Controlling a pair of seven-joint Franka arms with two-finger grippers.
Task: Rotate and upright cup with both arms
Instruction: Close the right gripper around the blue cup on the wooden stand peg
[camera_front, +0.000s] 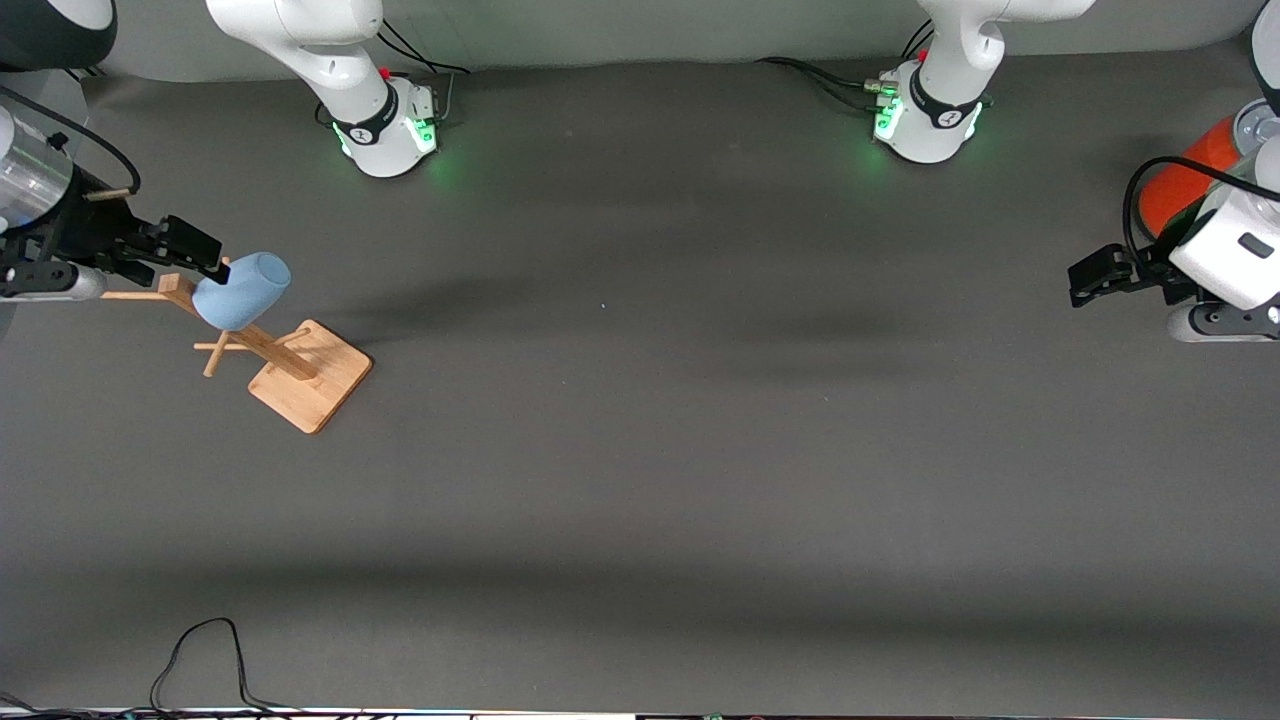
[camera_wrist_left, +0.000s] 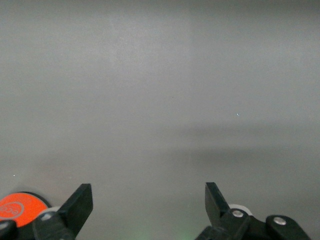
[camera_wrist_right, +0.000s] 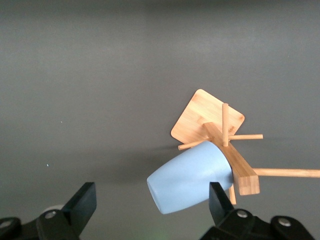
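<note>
The light-blue cup (camera_front: 240, 290) hangs tilted on a peg of the wooden rack (camera_front: 310, 378), toward the right arm's end of the table. Its mouth faces the rack's post and its closed end points away. My right gripper (camera_front: 190, 258) is open right beside the cup. In the right wrist view the cup (camera_wrist_right: 192, 182) lies just ahead of the open right gripper (camera_wrist_right: 150, 201), close to one finger (camera_wrist_right: 218, 200), with the rack (camera_wrist_right: 215, 122) past it. My left gripper (camera_front: 1092, 278) waits open over the left arm's end of the table. Only bare mat shows ahead of the left gripper (camera_wrist_left: 149, 201).
A big orange-red can (camera_front: 1185, 180) with a grey lid stands beside the left gripper, and its orange edge (camera_wrist_left: 15, 207) shows in the left wrist view. A black cable (camera_front: 200, 655) loops on the grey mat (camera_front: 680, 450) at the edge nearest the front camera.
</note>
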